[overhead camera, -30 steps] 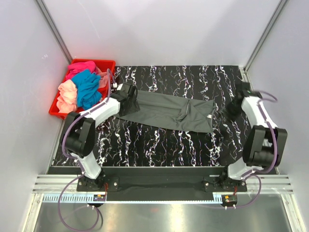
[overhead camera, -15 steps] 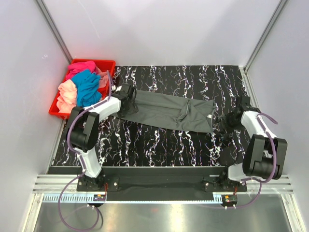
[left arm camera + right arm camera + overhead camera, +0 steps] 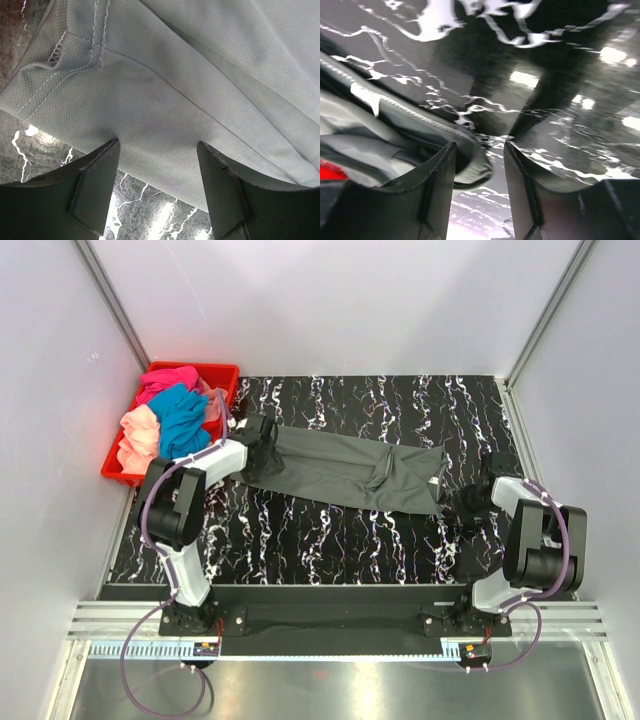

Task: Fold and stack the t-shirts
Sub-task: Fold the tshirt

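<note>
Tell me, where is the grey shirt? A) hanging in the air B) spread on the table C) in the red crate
B: the grey shirt lies spread out flat on the table.

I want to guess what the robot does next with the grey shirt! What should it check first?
1. Grey shirt lies stretched out on the table: ok.
2. Left jaws open at the shirt's left edge: ok.
3. Right jaws open, with the shirt's right edge between them: ok.
4. Cloth pinched tight at either end: not ok, neither pair is closed.
5. Other shirts out of the way in the red box: ok.
6. Jaws low enough to catch every layer: cannot tell.
</note>
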`<state>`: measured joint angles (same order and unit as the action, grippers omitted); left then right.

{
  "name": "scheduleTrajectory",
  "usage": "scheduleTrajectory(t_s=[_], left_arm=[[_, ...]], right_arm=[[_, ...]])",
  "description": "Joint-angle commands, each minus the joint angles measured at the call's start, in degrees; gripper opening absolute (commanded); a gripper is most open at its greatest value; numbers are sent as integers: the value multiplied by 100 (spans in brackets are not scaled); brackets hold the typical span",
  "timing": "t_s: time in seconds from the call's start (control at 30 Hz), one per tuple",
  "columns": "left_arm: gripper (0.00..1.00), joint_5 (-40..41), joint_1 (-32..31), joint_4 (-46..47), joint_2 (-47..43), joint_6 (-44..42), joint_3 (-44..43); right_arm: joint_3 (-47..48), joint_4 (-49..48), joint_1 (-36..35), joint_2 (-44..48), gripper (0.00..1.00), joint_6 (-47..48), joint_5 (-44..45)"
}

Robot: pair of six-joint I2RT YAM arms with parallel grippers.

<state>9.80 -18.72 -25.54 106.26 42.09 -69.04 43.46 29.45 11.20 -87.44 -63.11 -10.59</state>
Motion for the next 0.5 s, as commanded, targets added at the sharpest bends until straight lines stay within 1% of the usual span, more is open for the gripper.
scheduleTrajectory(t_s=[0.0,0.07,0.13,0.23,0.27,0.3,0.47], left_arm=[[68,-75,26,190,61,54,-5],[68,-75,26,190,88,54,-13],[68,-49,26,181,97,54,-5],[68,4,35,164,123,37,-5],[68,13,35,163,141,37,-13],[68,30,35,146,150,37,-31],[68,127,53,-3,237,28,-92]], right_arm=[[-48,-545,-13,-229,50,-184,-224],[-83,-685,-13,-317,47,-219,-286],[-101,-704,-13,-327,42,-202,-242],[-128,-555,-13,-195,22,-61,-84],[-101,-372,-13,-134,7,-17,-31],[-75,-266,-21,-37,0,96,74],[92,736,-13,358,0,466,548]])
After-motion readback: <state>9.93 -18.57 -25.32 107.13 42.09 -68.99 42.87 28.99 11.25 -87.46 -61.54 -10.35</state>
